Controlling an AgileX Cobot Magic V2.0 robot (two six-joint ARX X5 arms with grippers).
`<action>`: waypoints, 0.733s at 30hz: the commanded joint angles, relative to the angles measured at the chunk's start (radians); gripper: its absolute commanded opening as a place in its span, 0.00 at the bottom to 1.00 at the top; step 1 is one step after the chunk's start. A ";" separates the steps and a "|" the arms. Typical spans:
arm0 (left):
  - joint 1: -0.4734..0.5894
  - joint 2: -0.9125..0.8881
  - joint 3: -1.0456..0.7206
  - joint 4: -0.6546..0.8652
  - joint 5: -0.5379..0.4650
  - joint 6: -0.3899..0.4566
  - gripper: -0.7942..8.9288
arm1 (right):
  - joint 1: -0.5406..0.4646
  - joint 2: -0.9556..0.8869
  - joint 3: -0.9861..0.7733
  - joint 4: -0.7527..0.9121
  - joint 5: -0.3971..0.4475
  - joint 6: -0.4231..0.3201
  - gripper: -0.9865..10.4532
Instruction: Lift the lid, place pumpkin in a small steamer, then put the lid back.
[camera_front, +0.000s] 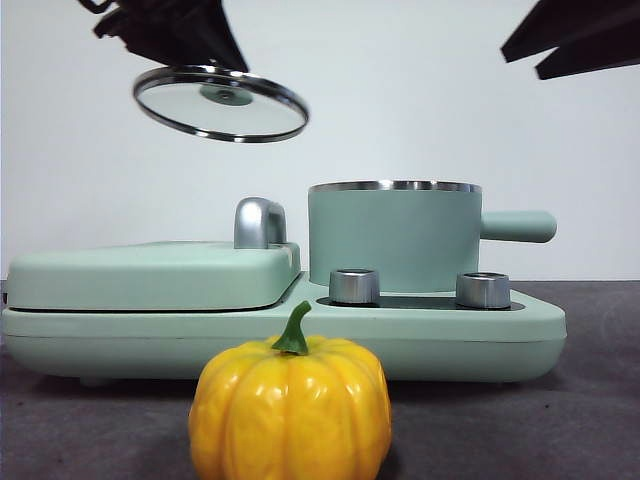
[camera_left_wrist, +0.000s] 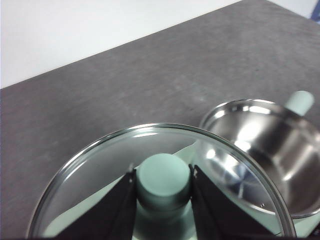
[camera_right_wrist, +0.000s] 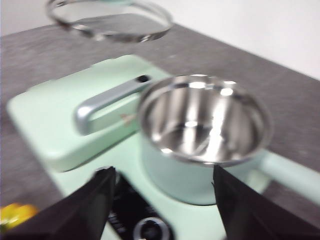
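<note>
Left tool (camera_left_wrist: 164, 200) pinching lid (camera_front: 221, 103) knob; right tool (camera_right_wrist: 164, 200) spread. Pumpkin (camera_front: 290, 410): we judge glossy, slippery, rigid; grip across ribs.

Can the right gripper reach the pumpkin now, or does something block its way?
Probably yes. The right gripper is open above the small steamer, and the pumpkin stands uncovered on the table in front.

mint-green steamer (camera_front: 395, 240), ribbed yellow-orange pumpkin (camera_front: 290, 415), clear steel-rimmed lid (camera_front: 221, 104)
</note>
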 joint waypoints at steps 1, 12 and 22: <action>0.020 -0.018 0.014 0.021 0.000 -0.001 0.09 | 0.064 0.012 0.014 -0.011 -0.002 -0.005 0.36; 0.089 -0.071 0.003 -0.034 0.000 0.016 0.09 | 0.324 0.131 0.014 -0.047 0.037 -0.068 0.36; 0.148 -0.190 -0.077 -0.057 0.000 0.023 0.09 | 0.524 0.292 0.014 -0.053 0.098 -0.138 0.39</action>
